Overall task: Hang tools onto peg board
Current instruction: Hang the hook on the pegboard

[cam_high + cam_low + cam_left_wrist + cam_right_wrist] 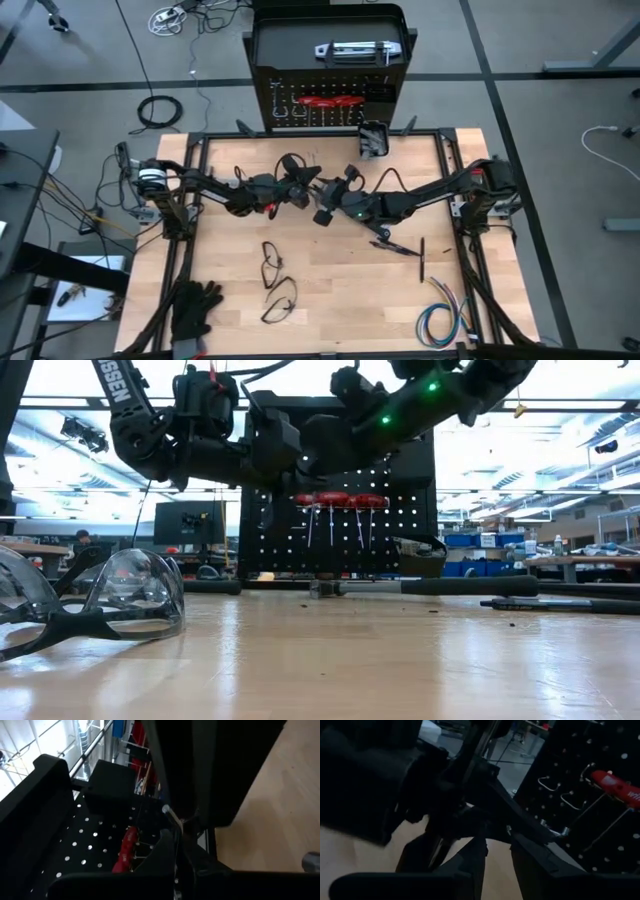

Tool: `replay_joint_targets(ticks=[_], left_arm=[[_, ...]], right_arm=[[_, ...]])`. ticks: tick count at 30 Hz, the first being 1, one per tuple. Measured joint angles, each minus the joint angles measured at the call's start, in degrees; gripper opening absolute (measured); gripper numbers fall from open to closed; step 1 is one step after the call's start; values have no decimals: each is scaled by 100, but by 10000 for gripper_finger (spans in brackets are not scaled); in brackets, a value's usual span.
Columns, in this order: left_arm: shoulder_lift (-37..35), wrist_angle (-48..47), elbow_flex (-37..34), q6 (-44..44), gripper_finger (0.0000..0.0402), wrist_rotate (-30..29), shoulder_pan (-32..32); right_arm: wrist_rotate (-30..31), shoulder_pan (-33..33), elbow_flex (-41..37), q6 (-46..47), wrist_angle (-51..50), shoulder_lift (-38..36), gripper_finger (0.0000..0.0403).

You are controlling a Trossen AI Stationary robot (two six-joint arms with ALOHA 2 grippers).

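High view has my two pincers meeting nose to nose above the middle of the surface (340, 310), just in front of the peg board (300, 50). My left pincer (300, 186) reaches in from the left with its fingers pressed together; whether anything sits between them I cannot tell. My right pincer (322, 200) comes in from the right, just beside the left one. In the right wrist view my right fingers (475, 862) stand a narrow way apart, bare wood showing through the gap, with the left arm's dark bulk close ahead of them.

The peg board stands upright at the far edge of the surface, near both pincers but apart from them. Red-handled tools (325, 102) hang in a row on its face, straight ahead of the pincers, and a silver flat tool (355, 50) lies on its upper part. A small black bin (373, 138) sits at the board's foot, to the right of the red handles.

Two dark long tools (398, 247) lie flat on the surface under and in front of my right arm, well short of the board. Nearer the front lie safety glasses (272, 265), black gloves (195, 310) at the left corner and a coloured wire bundle (440, 322) at the right.
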Motion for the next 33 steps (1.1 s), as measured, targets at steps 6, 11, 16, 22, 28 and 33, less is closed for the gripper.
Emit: replay_joint_targets(ticks=[6,11,16,22,28,33], left_arm=[[-26,8,-39,-132,0,55,-47],[-28,-13,-33,-210,0,143,-106],[-29,-14,-35,-266,0,181,-173],[-31,9,-28,-271,0,196,-176],[-31,-26,-31,-306,0,187,-181],[-31,-24,-35,-814,13,175,-184]], right_arm=[[401,-2,130,273,36,154,103],[502,4,130,414,40,164,103],[528,7,128,419,15,164,102],[831,39,128,399,-2,164,67],[833,39,125,439,-132,164,13],[832,44,125,557,-161,164,10]])
